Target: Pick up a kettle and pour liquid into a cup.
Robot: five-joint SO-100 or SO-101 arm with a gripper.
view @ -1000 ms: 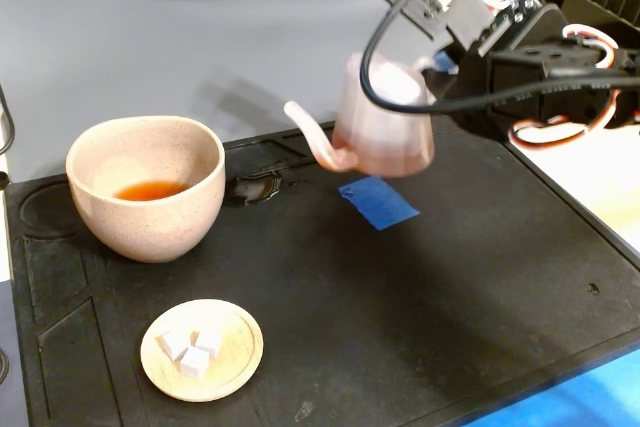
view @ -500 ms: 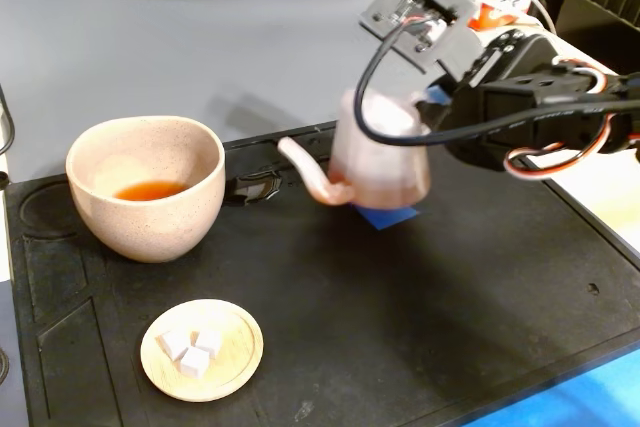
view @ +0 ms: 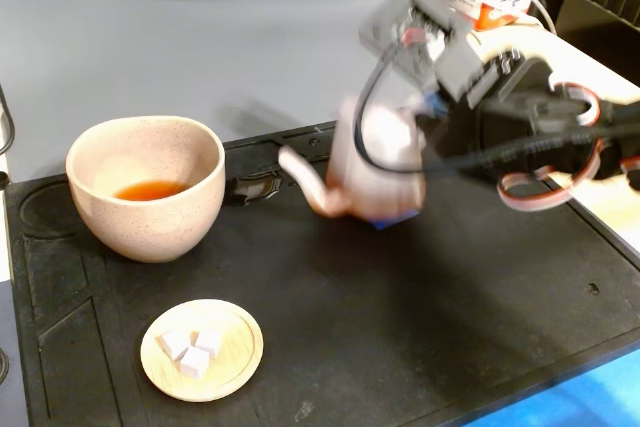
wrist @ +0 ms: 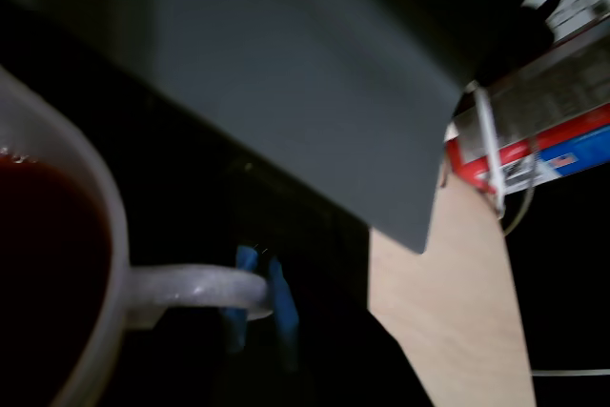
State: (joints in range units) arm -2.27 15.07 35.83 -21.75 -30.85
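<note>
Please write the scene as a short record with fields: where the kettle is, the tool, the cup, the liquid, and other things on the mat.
kettle: pink teapot, held low above the black mat, spout toward the cup; blurred
tool: blue-tipped, closed on the kettle's loop handle in the wrist view
cup: speckled beige, standing on the mat to the left in the fixed view
liquid: small orange-red pool in the cup; dark liquid also in the kettle
saucer: wooden with white cubes

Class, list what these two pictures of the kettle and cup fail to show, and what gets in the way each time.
- Gripper: fixed view, blurred by motion and at the kettle's handle; jaws unreadable.
- Blue tape: fixed view, mostly under the kettle.
- Kettle spout: wrist view, cut off by the left edge.
- Cup: outside the wrist view.
- Liquid depth: fixed view, cup wall hides it.
</note>
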